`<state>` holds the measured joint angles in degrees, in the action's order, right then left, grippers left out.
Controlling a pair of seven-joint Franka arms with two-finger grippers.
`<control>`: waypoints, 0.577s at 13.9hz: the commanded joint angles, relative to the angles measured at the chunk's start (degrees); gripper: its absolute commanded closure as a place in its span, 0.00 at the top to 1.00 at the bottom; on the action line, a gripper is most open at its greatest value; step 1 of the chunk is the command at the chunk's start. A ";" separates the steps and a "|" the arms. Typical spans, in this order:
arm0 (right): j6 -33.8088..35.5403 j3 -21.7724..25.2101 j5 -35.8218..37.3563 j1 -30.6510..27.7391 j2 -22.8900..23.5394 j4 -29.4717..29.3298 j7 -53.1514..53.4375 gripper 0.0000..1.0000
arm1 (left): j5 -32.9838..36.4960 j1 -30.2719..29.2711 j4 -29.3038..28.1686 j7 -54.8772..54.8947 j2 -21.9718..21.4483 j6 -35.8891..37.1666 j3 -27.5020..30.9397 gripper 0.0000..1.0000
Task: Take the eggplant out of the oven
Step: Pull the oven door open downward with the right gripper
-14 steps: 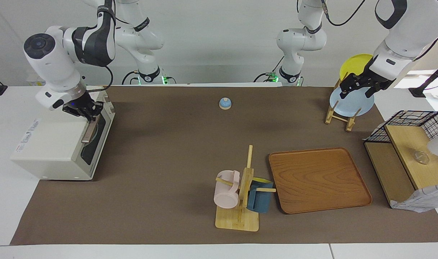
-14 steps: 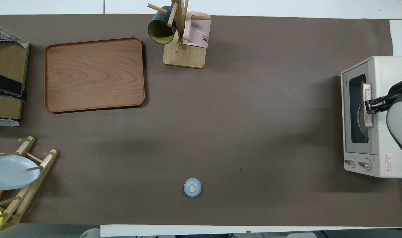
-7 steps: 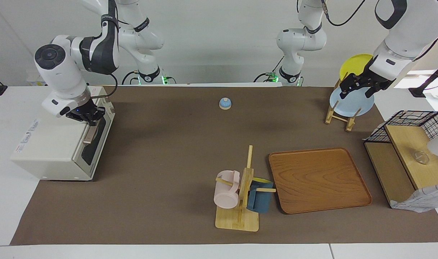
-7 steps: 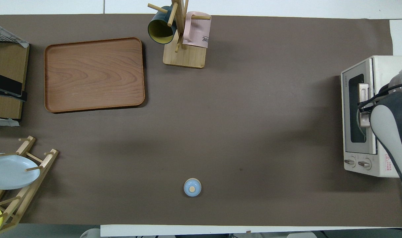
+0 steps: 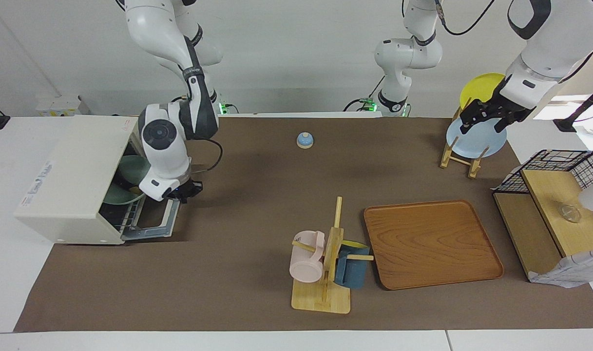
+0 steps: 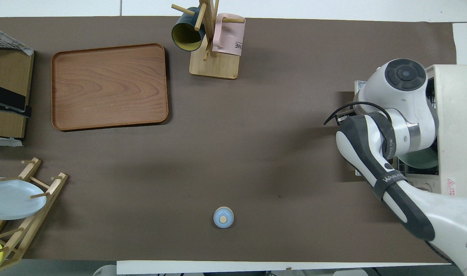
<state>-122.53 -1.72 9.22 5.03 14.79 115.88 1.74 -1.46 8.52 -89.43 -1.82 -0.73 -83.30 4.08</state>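
The cream-white oven stands at the right arm's end of the table; it also shows in the overhead view. Its door lies open, folded down flat over the mat. My right gripper is low at the door's outer edge, shut and empty; the arm covers the door in the overhead view. A green plate shows inside the oven. The eggplant is hidden. My left gripper waits open and empty over the plate rack.
A blue bell sits mid-table near the robots. A mug tree with a pink and a blue mug and a wooden tray stand farther out. A black wire basket shelf is at the left arm's end.
My right gripper has pulled the oven door from shut to fully open, swinging down and out toward the table's middle. The left arm has not moved.
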 commanded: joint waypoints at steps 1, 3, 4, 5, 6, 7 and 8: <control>0.36 0.15 -6.09 0.49 0.24 -3.02 2.55 0.09 | -0.30 -0.61 -0.39 -0.02 -0.68 0.60 -0.48 1.00; 1.32 0.05 -9.48 1.73 -0.98 -6.18 3.97 0.32 | -0.30 -0.61 -0.39 -0.02 -0.68 0.51 -0.48 1.00; 2.72 0.05 -9.48 1.04 -3.95 -6.28 3.80 0.48 | -0.30 -0.61 -0.39 -0.02 -0.68 0.51 -0.48 1.00; 7.69 0.31 -9.48 0.16 -6.77 -6.20 3.54 0.52 | -0.30 -0.61 -0.39 -0.02 -0.68 0.42 -0.48 1.00; 14.53 0.32 -9.48 -1.50 -8.80 -6.19 3.54 0.52 | -0.30 -0.61 -0.39 -0.02 -0.68 0.51 -0.48 1.00; 19.03 0.40 -9.22 -2.47 -9.77 -5.59 3.62 0.53 | -0.30 -0.61 -0.39 -0.02 -0.68 0.51 -0.48 1.00; 20.91 0.58 -7.74 -3.53 -10.65 -4.01 3.54 0.53 | -0.30 -0.61 -0.39 -0.02 -0.68 0.51 -0.48 1.00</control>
<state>-104.32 -1.09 1.07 3.82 6.37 108.53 5.38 -1.46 8.52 -89.43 -1.82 -0.73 -83.30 4.08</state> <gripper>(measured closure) 0.471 0.000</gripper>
